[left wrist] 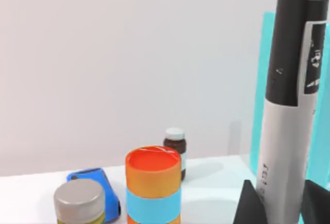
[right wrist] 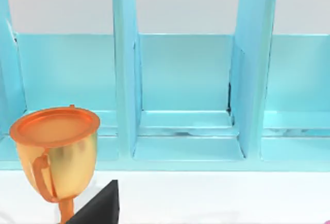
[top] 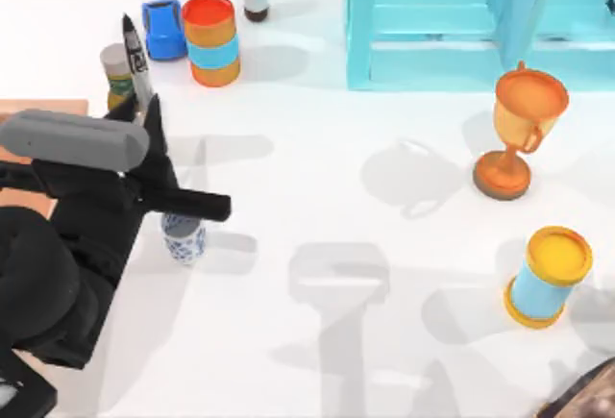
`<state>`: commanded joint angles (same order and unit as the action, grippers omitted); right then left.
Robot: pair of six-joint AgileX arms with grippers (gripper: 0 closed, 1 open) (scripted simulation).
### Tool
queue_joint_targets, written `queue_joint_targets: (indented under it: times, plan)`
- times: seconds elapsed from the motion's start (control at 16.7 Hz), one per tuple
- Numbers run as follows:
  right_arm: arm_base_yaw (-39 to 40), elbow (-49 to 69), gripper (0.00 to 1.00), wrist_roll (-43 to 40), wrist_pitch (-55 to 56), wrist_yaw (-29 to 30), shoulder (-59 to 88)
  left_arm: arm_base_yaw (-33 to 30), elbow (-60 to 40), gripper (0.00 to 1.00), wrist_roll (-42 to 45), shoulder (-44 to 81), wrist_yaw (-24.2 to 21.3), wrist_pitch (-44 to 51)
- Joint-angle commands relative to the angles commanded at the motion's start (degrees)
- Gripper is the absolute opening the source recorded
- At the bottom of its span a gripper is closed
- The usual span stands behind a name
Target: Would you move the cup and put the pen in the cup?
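Near the worktop's left edge, the left gripper [top: 144, 115] holds the pen [top: 135, 58] upright, jaws closed on its lower part. The cup [top: 183, 238] stands on the worktop [top: 317, 187] just in front of the arm, partly under it, near the left edge. Behind the pen, toward the far-left corner, stand a bottle [top: 116, 70], a blue toy [top: 163, 28] and a banded can [top: 211, 39]. Open white surface spans the middle. A turquoise shelf [top: 432, 24] lines the far edge; a trophy [top: 519, 130] and a second can [top: 550, 276] sit toward the right edge. At the near-right corner sits the right gripper [top: 586, 394]; whether its jaws are open or closed cannot be told.
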<state>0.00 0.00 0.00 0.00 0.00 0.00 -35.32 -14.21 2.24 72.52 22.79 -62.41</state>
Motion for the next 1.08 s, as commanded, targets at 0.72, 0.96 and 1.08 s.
queue_joint_targets:
  times: [0.72,0.96,1.08]
  plan:
    - [0.0,0.0,1.00,0.0,0.0,0.0,0.0,0.0,0.0,0.90,0.0,0.0,0.0,0.0]
    - [0.0,0.0,1.00,0.0,0.0,0.0,0.0,0.0,0.0,1.00,0.0,0.0,0.0,0.0]
    - [0.0,0.0,1.00,0.0,0.0,0.0,0.0,0.0,0.0,1.00,0.0,0.0,0.0,0.0]
